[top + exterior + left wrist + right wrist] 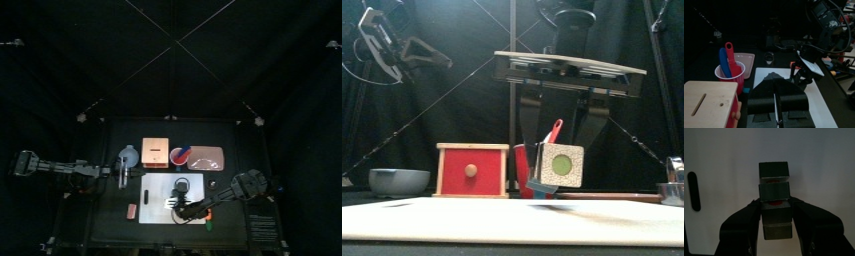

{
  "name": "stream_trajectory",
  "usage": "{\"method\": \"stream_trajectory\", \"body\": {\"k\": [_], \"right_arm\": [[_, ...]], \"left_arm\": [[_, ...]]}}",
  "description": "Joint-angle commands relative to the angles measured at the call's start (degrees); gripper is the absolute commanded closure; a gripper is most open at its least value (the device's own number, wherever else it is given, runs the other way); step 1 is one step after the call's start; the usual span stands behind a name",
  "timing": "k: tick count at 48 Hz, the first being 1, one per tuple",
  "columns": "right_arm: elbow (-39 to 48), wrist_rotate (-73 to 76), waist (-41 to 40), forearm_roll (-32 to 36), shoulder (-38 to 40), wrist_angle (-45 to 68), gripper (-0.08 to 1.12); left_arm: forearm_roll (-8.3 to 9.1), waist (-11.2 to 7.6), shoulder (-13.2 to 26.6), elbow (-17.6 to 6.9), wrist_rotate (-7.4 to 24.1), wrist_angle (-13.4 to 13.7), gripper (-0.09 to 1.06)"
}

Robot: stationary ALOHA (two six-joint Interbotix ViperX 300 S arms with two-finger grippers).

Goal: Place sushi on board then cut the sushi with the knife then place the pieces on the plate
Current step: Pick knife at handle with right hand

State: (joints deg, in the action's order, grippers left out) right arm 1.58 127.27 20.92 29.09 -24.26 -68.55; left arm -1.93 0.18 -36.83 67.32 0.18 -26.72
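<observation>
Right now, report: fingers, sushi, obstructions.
Right fingers shut on sushi roll, over white board. Left fingers shut, idle at left. Nothing blocking below.

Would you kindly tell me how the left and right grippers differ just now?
The right gripper is shut on the sushi roll; the left gripper is shut on nothing. The right gripper hangs over the white board; the left gripper sits off its left side. Both have closed jaws.

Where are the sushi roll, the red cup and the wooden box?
sushi roll [774, 190]: right wrist view, middle block.
red cup [732, 84]: left wrist view, its side wall.
wooden box [456, 158]: front view, red drawer front.
</observation>
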Motion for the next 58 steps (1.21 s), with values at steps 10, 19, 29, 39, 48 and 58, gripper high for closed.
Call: {"method": "stream_trajectory", "body": {"k": [10, 19, 29, 39, 48, 58], "right_arm": [[0.2, -0.2, -1.2, 0.0, 1.1, -0.5, 0.28], [0.5, -0.4, -1.2, 0.0, 1.2, -0.3, 0.11], [1.0, -1.8, -1.2, 0.7, 3.5, -0.5, 0.11], [4.0, -14.2, -2.3, 1.3, 10.5, -0.6, 0.11], [7.1, -29.5, -6.3, 0.3, 18.6, -0.6, 0.11], [9.0, -47.2, -14.1, -0.3, 28.2, 1.1, 0.11]], "left_arm": [[0.44, -0.18, 0.0, 0.0, 0.0, -0.3, 0.99], [0.44, -0.18, -0.1, 0.2, 0.1, -0.2, 0.99], [0.44, -0.09, -0.1, 0.2, 0.1, -0.2, 0.99], [0.44, 0.18, -0.1, 0.3, 0.1, -0.2, 0.99], [0.44, 0.35, -0.1, 0.8, 0.1, -0.3, 0.99], [0.44, 0.44, -0.5, 1.1, 0.2, -0.3, 0.99]]}}
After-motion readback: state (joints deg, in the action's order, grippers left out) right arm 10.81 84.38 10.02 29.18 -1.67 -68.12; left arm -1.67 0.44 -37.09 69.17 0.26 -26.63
